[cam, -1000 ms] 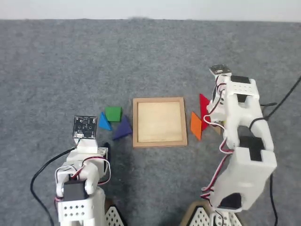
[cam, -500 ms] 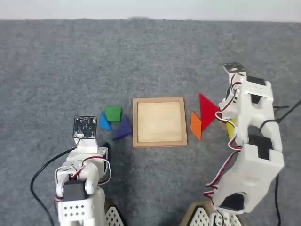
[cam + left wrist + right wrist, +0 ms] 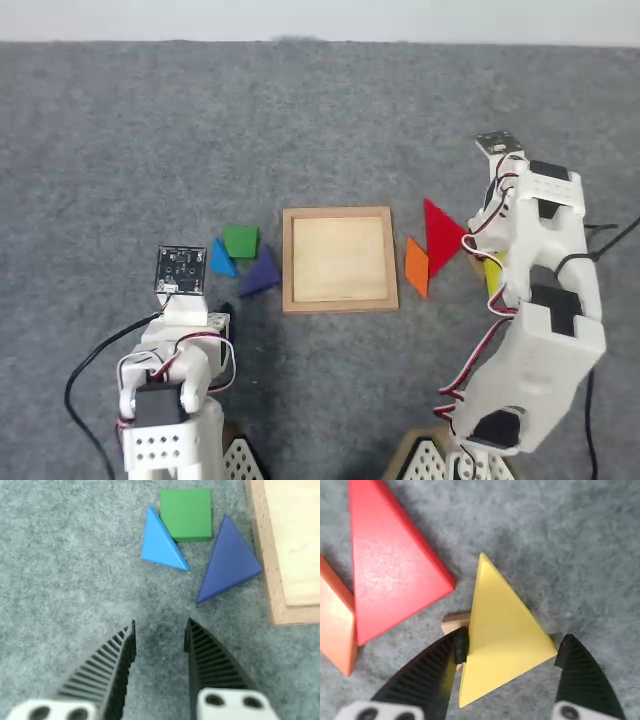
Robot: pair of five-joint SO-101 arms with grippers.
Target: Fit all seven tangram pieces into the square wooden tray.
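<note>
Right wrist view: my right gripper, jaws spread, straddles the yellow triangle, so I judge pick step; next needs closing, then carrying left to the tray.

The square pale wooden tray lies flat, its floor bare. At its 9 o'clock lie a green square, a light blue triangle and a dark blue triangle. At its 3 o'clock are an orange piece, a red triangle and a yellow triangle, with a plain wooden piece partly beneath the yellow one.
</note>
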